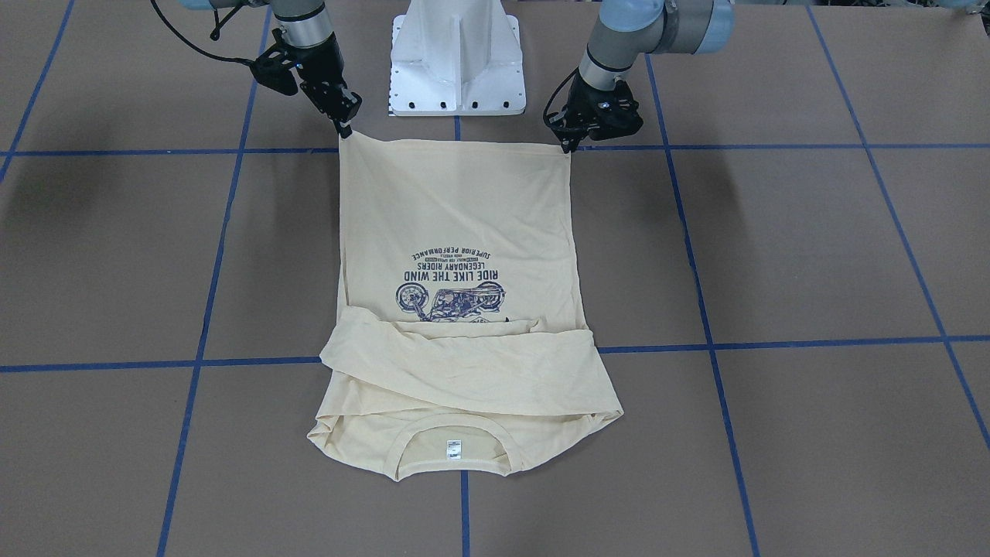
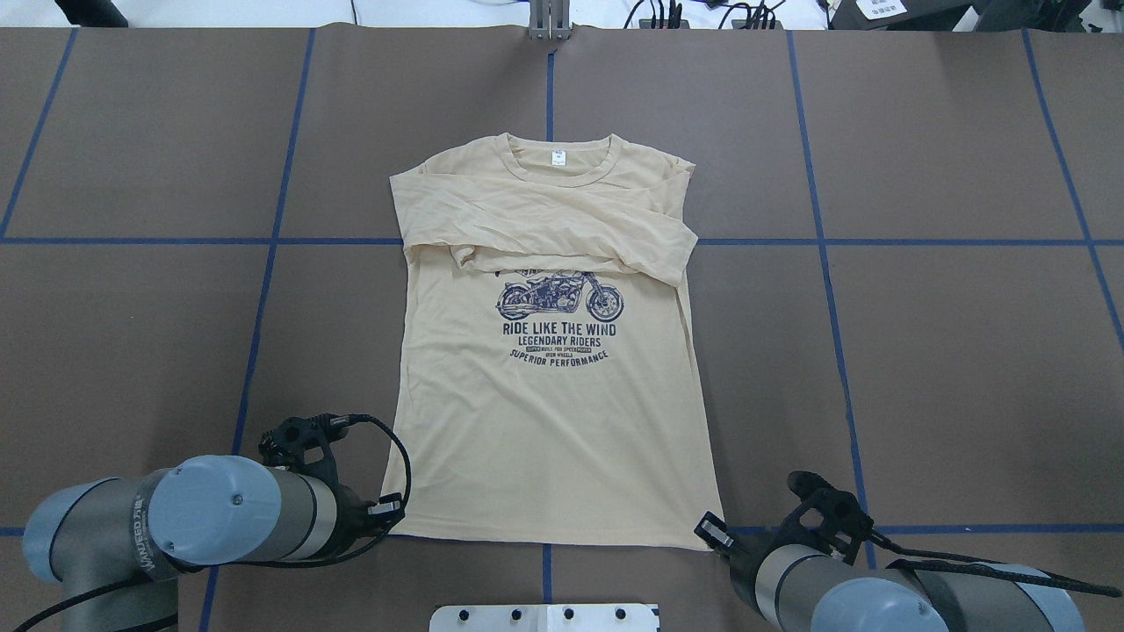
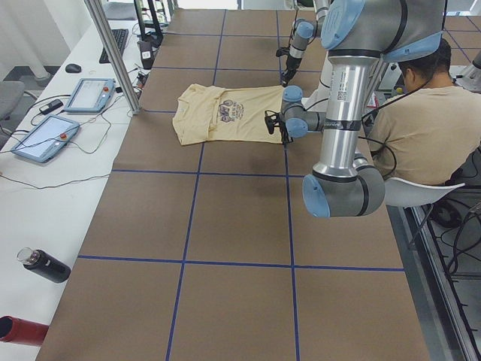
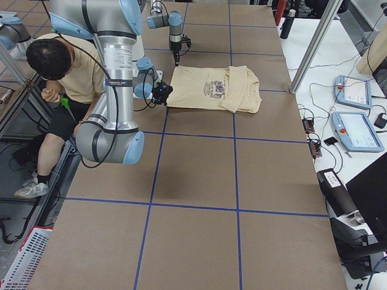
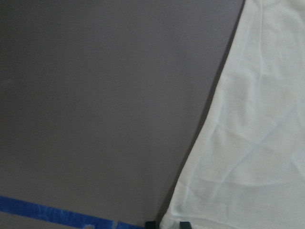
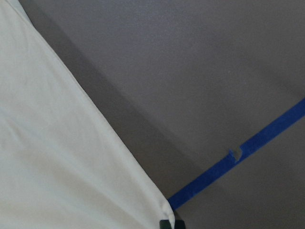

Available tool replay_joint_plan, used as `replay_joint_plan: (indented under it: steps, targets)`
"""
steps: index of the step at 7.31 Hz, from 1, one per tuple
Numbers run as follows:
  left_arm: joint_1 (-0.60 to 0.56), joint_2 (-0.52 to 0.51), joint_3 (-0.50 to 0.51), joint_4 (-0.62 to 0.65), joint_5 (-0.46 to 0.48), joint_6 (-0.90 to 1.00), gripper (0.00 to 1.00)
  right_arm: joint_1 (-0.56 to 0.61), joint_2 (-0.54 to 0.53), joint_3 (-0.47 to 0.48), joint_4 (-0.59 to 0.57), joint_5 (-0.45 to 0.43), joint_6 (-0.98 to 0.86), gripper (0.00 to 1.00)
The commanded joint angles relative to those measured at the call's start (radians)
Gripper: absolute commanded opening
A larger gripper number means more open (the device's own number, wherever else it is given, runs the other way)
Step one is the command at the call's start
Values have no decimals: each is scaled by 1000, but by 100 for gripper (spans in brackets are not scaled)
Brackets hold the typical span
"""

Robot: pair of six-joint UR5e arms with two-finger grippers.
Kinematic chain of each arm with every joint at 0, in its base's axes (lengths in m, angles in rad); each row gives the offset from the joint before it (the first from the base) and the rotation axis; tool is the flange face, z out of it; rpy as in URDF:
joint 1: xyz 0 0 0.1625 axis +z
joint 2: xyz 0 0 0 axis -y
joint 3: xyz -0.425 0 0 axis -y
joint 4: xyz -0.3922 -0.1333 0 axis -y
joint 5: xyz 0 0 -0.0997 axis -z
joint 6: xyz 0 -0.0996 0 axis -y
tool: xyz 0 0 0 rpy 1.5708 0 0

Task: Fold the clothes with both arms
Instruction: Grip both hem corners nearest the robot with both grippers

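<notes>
The cream-yellow T-shirt (image 1: 464, 216) (image 2: 544, 421) lies flat on the brown table, print up. Its collar points away from the robot, and both long sleeves are folded across the chest. My left gripper (image 1: 568, 145) (image 2: 391, 511) sits at one hem corner and is still slightly open, closing on the cloth (image 5: 248, 143). My right gripper (image 1: 345, 131) (image 2: 711, 535) pinches the other hem corner (image 6: 57, 157), its tips close together. Both corners lie low at the table edge nearest the base. The side views show the shirt (image 3: 225, 113) (image 4: 205, 90) stretched between the two arms.
The white pedestal base (image 1: 456, 62) (image 2: 544, 617) stands just behind the hem. Blue tape lines (image 1: 773, 340) grid the table. A seated person (image 3: 421, 120) (image 4: 60, 72) is behind the robot. A side bench holds tablets (image 3: 45, 139) and a bottle (image 3: 45, 265).
</notes>
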Motion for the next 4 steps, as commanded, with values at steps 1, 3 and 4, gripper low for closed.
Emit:
replay_joint_plan:
  steps: [1, 3, 4]
  targets:
    - [-1, 1, -27, 0, -4, 0, 0, 2, 0, 6, 0, 0, 0, 0]
    - [-3, 54, -166, 8, -5, -20, 0, 5, -14, 64, -3, 17, 2, 0]
    - [-9, 79, -228, 11, -42, -20, 0, 26, -15, 104, -5, 41, 2, 0]
